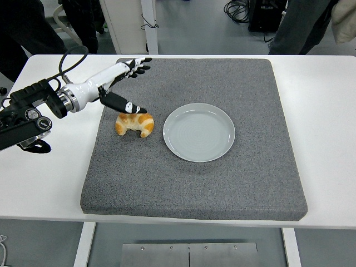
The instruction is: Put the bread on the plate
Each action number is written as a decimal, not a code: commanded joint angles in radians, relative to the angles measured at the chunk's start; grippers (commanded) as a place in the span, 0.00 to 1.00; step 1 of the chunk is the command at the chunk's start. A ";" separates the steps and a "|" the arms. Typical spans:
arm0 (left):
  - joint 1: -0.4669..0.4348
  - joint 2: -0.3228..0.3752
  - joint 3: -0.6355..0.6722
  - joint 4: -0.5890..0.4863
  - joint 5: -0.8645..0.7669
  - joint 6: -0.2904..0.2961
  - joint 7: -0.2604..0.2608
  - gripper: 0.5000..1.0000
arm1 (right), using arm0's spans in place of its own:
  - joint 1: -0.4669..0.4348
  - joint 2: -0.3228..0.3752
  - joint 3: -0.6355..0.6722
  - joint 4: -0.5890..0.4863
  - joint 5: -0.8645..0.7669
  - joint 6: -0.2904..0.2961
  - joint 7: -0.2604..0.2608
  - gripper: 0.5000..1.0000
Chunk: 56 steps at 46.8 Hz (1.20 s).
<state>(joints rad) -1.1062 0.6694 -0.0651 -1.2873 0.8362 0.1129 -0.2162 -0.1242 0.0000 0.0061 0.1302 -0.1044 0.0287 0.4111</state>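
Observation:
A golden croissant (134, 123) lies on the grey mat, just left of an empty pale grey plate (198, 132). My left hand (131, 83) reaches in from the left over the mat's far left part. Its fingers (139, 65) are spread and point right, and its thumb (123, 103) points down and right, its tip just above the croissant's top. The hand holds nothing. The right arm is out of view.
The grey foam mat (222, 183) covers most of the white table (328, 139). People in dark clothes stand beyond the table's far edge at the top left (33, 28) and top right (303, 25).

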 commanded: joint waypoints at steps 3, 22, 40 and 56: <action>-0.023 0.019 0.034 -0.003 0.086 0.001 -0.002 0.91 | 0.000 0.000 0.000 0.000 0.000 0.000 0.000 1.00; 0.038 0.044 0.037 0.002 0.379 0.090 -0.014 0.91 | 0.000 0.000 0.000 0.000 0.000 0.000 0.000 1.00; 0.100 -0.065 0.030 0.138 0.396 0.183 -0.029 0.90 | -0.002 0.000 0.000 0.000 0.000 0.000 0.000 1.00; 0.106 -0.146 0.030 0.217 0.388 0.191 -0.046 0.88 | -0.002 0.000 0.000 0.000 0.000 0.000 0.000 1.00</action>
<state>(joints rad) -1.0001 0.5354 -0.0344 -1.0768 1.2288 0.3038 -0.2625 -0.1258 0.0000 0.0061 0.1304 -0.1043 0.0290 0.4108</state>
